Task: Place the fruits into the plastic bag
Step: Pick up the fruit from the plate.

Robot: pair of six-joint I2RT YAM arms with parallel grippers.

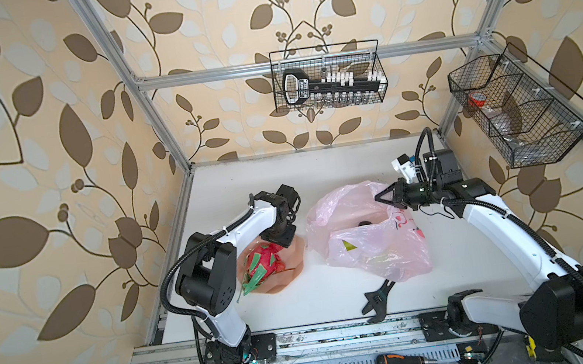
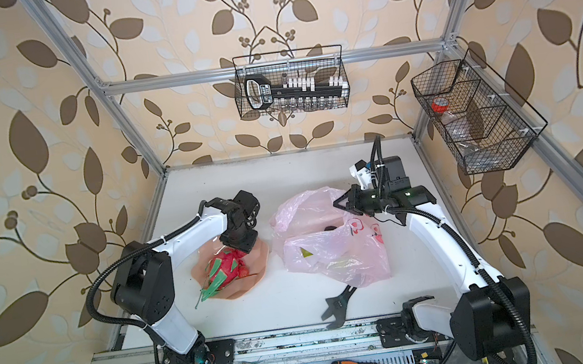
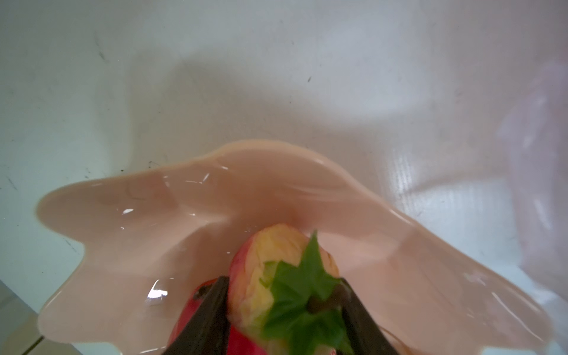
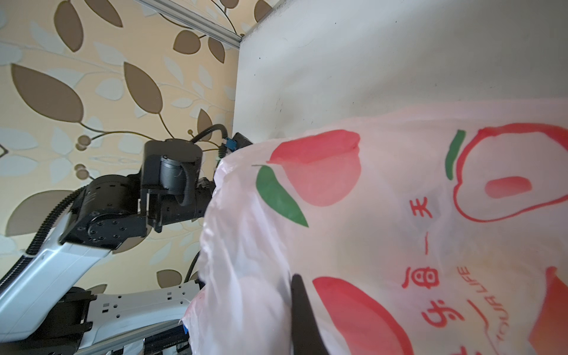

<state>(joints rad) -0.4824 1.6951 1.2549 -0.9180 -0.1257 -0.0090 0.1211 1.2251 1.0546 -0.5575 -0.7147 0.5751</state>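
Top views both give us the white bench [image 1: 319, 171]. On it slumps the plastic bag [image 1: 366, 257], thin crinkled pink film, its raised rim pinched in the closed right end effector [image 1: 377, 198]. Beside the bag, the glossy, wavy peach plate [image 1: 293, 264] carries a scaly dragon fruit [image 1: 260, 262], partly hidden under the left arm [image 1: 216, 263]. In the left wrist view, the left end effector [image 3: 283, 280] stands apart around a red-yellow leafed fruit [image 3: 267, 255], perhaps touching it; whether it grips firmly we cannot tell.
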